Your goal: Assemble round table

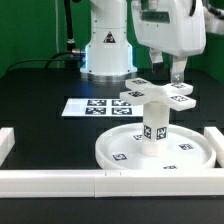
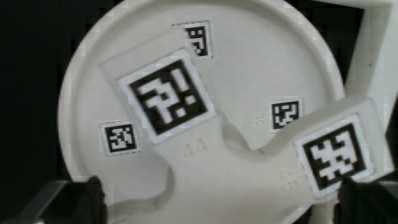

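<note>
White cross caps post on disc; gripper hovers just over the cross's arm on the exterior view's right, jaws apart, empty.

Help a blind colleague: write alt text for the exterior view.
A white cross-shaped piece sits atop a short post standing on a round disc. The gripper hangs at the cross's arm on the exterior view's right.

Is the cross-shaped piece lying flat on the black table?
No, the cross-shaped piece sits on top of the post, which stands upright on the round disc.
</note>
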You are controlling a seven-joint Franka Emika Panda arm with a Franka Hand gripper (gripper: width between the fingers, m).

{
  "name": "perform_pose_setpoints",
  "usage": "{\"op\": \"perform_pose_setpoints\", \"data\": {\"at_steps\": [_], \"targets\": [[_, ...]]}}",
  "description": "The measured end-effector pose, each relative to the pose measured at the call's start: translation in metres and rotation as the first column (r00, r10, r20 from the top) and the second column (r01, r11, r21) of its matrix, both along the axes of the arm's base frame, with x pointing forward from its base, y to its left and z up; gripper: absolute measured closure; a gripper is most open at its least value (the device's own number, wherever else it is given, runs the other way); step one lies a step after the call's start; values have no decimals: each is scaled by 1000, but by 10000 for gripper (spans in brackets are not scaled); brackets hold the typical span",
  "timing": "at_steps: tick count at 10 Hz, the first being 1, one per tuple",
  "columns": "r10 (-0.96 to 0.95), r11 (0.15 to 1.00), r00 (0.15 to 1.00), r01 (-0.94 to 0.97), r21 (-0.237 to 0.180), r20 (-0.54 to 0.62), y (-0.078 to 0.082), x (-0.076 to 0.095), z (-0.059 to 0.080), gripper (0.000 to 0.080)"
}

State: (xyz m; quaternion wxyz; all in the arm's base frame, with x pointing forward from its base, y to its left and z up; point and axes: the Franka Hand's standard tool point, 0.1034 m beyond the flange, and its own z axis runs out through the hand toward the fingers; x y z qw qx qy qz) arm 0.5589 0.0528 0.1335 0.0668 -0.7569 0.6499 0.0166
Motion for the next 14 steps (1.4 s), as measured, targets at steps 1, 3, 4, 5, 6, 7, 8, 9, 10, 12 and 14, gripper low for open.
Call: {"op": "perform_pose_setpoints", "data": {"at_steps": [1, 3, 4, 5, 6, 7, 8, 9, 10, 12, 14], "targets": [[37, 999, 999, -37, -3, 4, 0, 0, -1, 151], [144, 989, 989, -144, -10, 14, 0, 0, -2, 151], [218, 976, 976, -218, -17, 18, 0, -1, -3, 151], [429, 903, 903, -429, -34, 7, 1, -4, -5, 151], [555, 831, 832, -555, -36, 8, 2, -2, -2, 151], [632, 775, 775, -630, -45, 23, 1, 2, 1, 151], [683, 730, 730, -681, -51, 27, 1, 1, 0, 151], [713, 701, 700, -711, -55, 29, 1, 1, 0, 151], [768, 640, 639, -766, -62, 34, 1, 1, 0, 151], [929, 370, 369, -925, -92, 20, 0, -2, -2, 151], [997, 76, 75, -991, -113, 15, -2, -1, -1, 151]]}}
